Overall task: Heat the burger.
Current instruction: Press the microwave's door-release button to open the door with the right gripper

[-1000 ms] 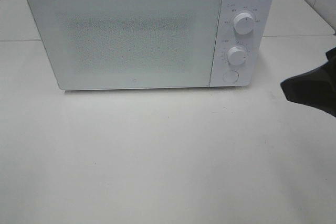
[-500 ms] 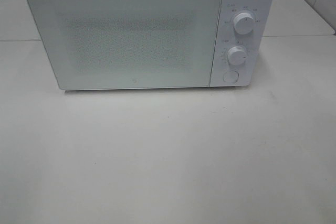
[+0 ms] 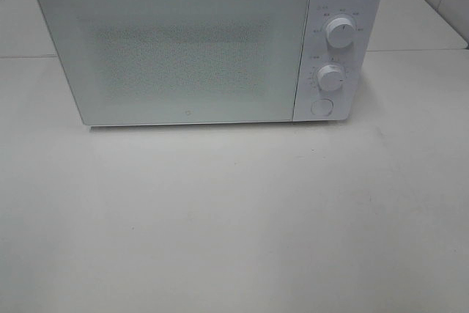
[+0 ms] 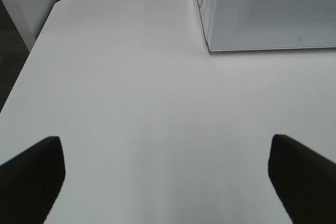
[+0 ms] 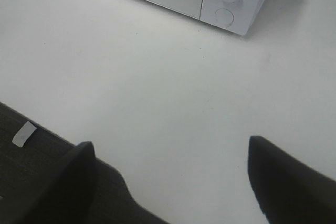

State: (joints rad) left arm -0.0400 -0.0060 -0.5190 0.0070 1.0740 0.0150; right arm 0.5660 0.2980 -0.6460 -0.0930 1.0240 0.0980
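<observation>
A white microwave (image 3: 198,45) stands shut at the far side of a pale worktop (image 3: 220,218), its speckled door (image 3: 172,53) closed flush against the control panel on the right. The burger appears in none of the views. It is not on the worktop, and the frosted door hides whether it sits inside.

Neither arm shows in the high view. The wrist views show the left gripper (image 4: 165,140) hanging over the near-left worktop and the right gripper (image 5: 170,142) over the near edge, above dark floor. Both have their jaws spread wide and hold nothing.

Judging by the closed door, loading looks done and what may remain is setting the heat. The right gripper is better placed for that, since the upper dial (image 3: 341,32), the lower dial (image 3: 331,78) and the round button (image 3: 321,107) are all on that side. It should approach a dial square-on, close evenly around its rim and twist without pressing, because the light oven could slide away on the smooth surface.

Nothing lies between the grippers and the panel. The dials are close together, so wide jaws could nudge the neighbouring one. A small white tag (image 5: 23,134) lies on the floor beside the worktop edge, out of the way.
</observation>
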